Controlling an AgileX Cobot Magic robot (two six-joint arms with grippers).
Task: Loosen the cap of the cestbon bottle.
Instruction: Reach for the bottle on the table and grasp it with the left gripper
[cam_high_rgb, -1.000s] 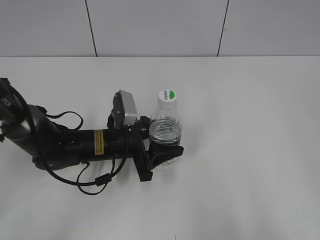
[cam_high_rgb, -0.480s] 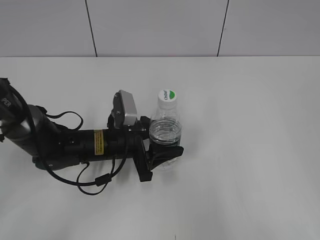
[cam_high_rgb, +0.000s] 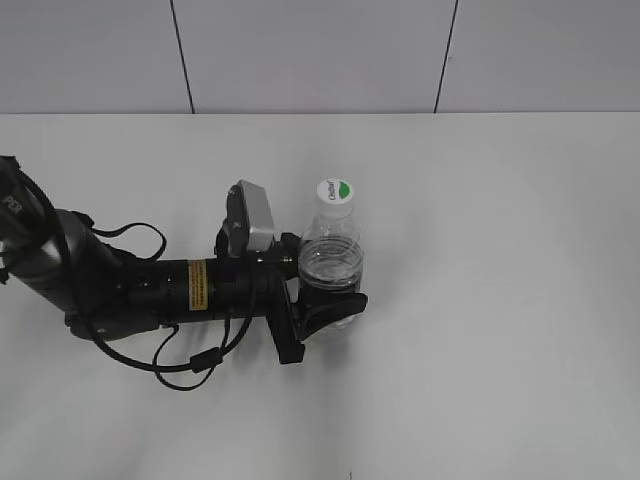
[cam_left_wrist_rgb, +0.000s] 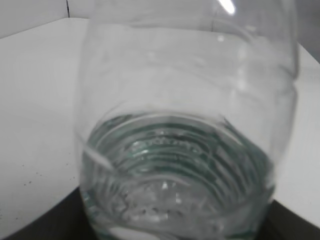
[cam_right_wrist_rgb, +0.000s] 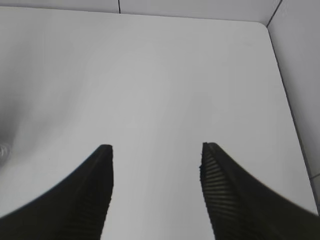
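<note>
White bench (cam_high_rgb: 480, 300) all around, pale tiled wall behind. Nearest us, the left gripper (cam_high_rgb: 325, 300) comes in from the left, its fingers clamped around the lower body of the cestbon bottle (cam_high_rgb: 331, 262), which stands upright just right of the middle; since a second ago, nothing has really moved. Clear ribbed plastic, water inside, the cap (cam_high_rgb: 333, 192) on top. Right gripper (cam_right_wrist_rgb: 156, 150) hangs spread, grasping nothing.
</note>
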